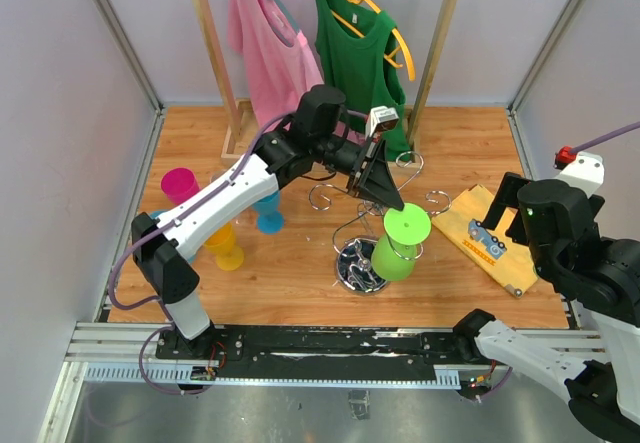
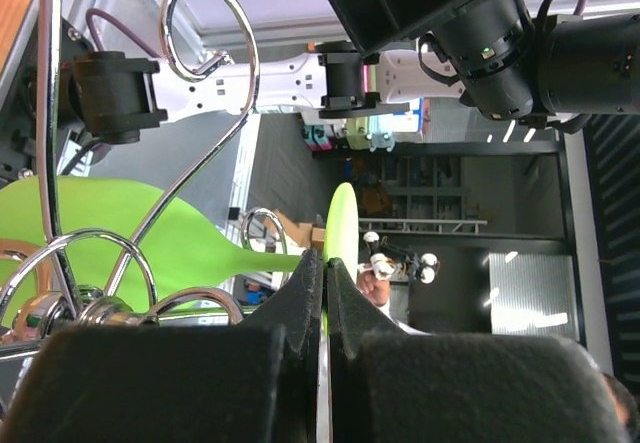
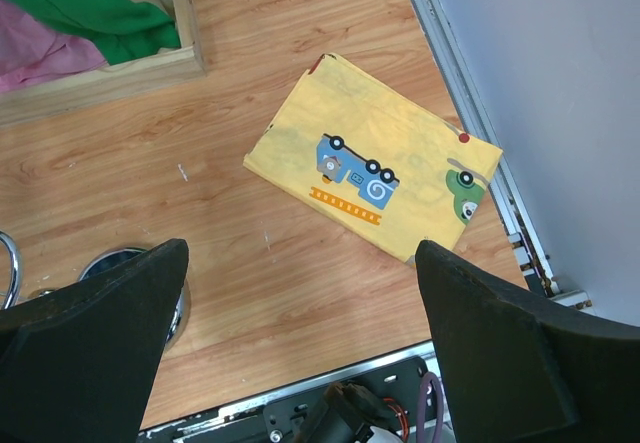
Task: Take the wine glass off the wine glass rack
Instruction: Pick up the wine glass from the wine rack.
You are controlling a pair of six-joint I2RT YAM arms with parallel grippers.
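Green wine glass (image 1: 395,258) hangs at 3 o'clock on the chrome rack (image 1: 358,268), its foot's rim pinched in the closed left gripper (image 2: 325,268); right gripper (image 3: 300,308) wide open, empty. Risk: thin edge grip slips, or stem snags wire, tipping rack.
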